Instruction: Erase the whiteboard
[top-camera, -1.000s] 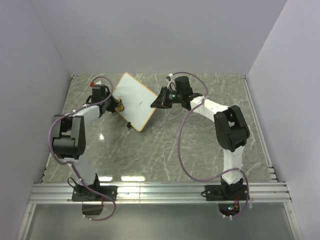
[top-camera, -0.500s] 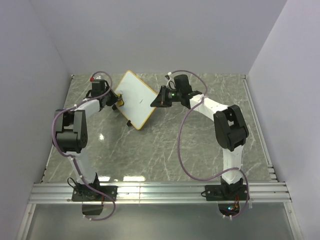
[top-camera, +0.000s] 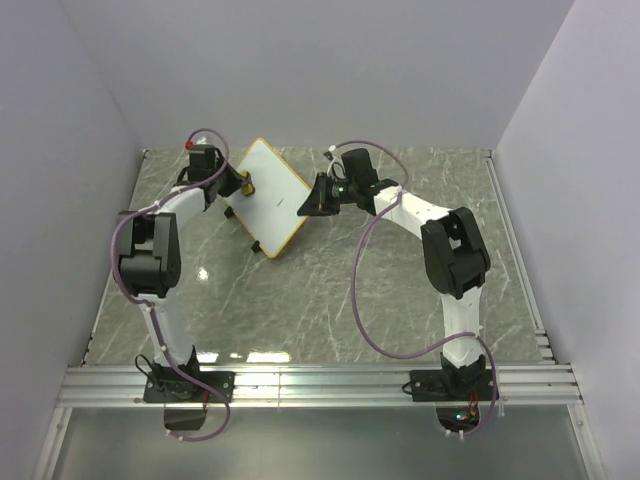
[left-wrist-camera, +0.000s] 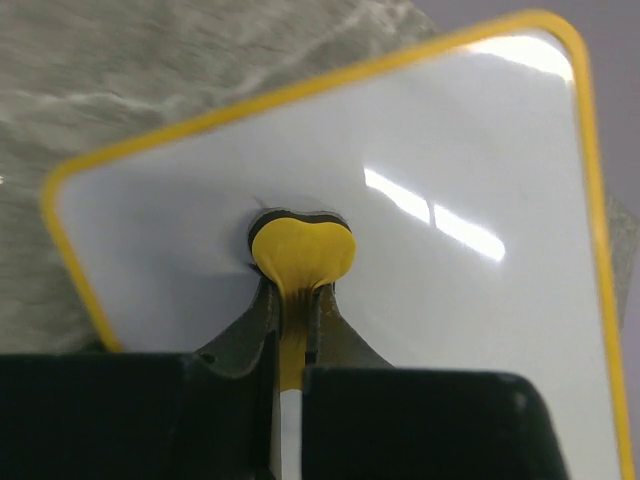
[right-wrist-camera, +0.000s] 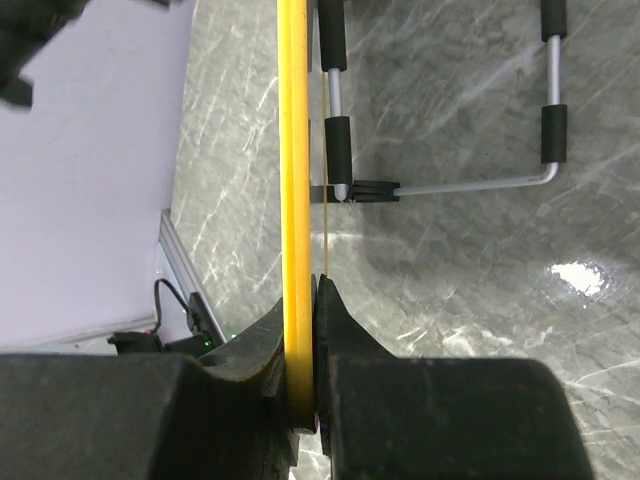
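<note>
The whiteboard (top-camera: 265, 195), white with a yellow rim, is held tilted above the table at the back centre. A small dark mark shows near its middle. My right gripper (top-camera: 308, 203) is shut on its right edge; the right wrist view shows the yellow rim (right-wrist-camera: 295, 200) edge-on between the jaws (right-wrist-camera: 312, 300). My left gripper (top-camera: 240, 186) is shut on the small yellow eraser (left-wrist-camera: 302, 250) and presses it against the white face of the board (left-wrist-camera: 450, 300) near its left corner.
The board's wire stand with black feet (right-wrist-camera: 440, 180) hangs behind it over the grey marble table (top-camera: 330, 290). White walls close in the back and sides. A metal rail (top-camera: 320, 380) runs along the near edge.
My left gripper with the eraser has moved up and back along the board's left side. The board has tilted and shifted slightly. The right gripper has edged left, keeping its hold.
</note>
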